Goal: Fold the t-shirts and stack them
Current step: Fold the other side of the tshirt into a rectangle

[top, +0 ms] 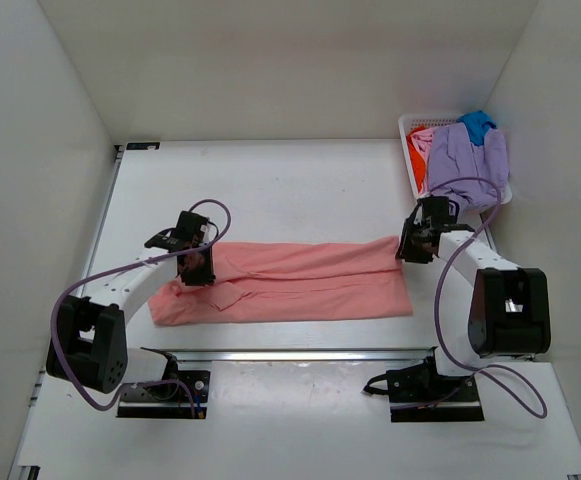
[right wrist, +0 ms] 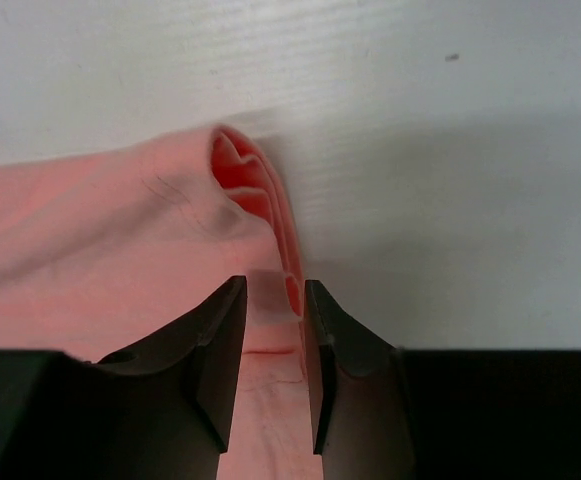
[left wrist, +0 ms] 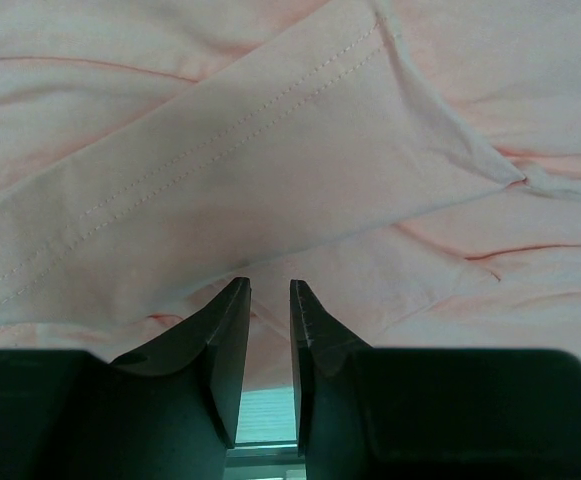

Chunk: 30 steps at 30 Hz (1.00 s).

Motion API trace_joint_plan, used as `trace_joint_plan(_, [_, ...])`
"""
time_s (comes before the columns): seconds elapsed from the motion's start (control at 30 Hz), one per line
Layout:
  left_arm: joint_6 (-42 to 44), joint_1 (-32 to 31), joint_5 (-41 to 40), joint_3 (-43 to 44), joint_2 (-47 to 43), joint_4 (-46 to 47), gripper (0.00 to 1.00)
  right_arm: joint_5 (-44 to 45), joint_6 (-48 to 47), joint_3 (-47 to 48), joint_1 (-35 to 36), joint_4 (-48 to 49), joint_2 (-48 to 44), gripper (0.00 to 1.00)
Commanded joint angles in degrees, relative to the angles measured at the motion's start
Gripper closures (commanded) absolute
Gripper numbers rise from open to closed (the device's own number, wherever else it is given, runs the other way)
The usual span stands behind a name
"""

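A salmon-pink t-shirt (top: 300, 285) lies folded into a long band across the middle of the table. My left gripper (top: 198, 268) hovers over its left end. In the left wrist view its jaws (left wrist: 270, 283) stand a narrow gap apart, with a stitched hem of the pink cloth (left wrist: 270, 150) just beyond the tips and nothing pinched. My right gripper (top: 410, 250) is at the band's far right corner. Its jaws (right wrist: 275, 282) stand slightly apart astride the folded edge of the cloth (right wrist: 100, 230), without squeezing it.
A white lattice basket (top: 406, 130) stands at the back right, holding a lavender t-shirt (top: 470, 155), a bright blue one (top: 478, 124) and an orange-red one (top: 419, 172). White walls close in the table (top: 270, 190) on three sides. Purple cables loop from both arms.
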Motion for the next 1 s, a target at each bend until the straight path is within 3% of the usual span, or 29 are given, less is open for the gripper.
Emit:
trace_joint_plan(0.0, [-0.53, -0.14, 1.40, -0.60, -0.70, 0.41, 0.66, 0.49, 0.68, -1.90, 0.49, 1.54, -1.82, 0.72])
trace_joint_plan(0.2, [-0.36, 0.04, 0.96, -0.96, -1.67, 0.58, 0.65, -2.31, 0.50, -2.34, 0.06, 2.25, 0.29, 0.74])
trace_joint_plan(0.27, [-0.36, 0.30, 1.14, -1.13, -1.49, 0.58, 0.65, -2.67, 0.85, -2.96, 0.14, 2.25, 0.46, 0.95])
trace_joint_plan(0.3, [-0.53, 0.21, 0.88, -1.13, -1.58, 0.40, 0.65, -1.89, 0.85, -2.78, 0.41, 2.16, -0.32, 1.00])
trace_joint_plan(0.6, [-0.44, 0.21, 1.14, -1.40, -1.85, 0.58, 0.64, -2.05, 0.33, -2.69, -0.21, -3.63, -8.93, 1.00])
trace_joint_plan(0.97, [-0.36, 0.12, 0.88, -1.75, -2.20, 0.40, 0.64, -2.67, -0.11, -6.03, -2.31, -6.80, -12.27, 1.00])
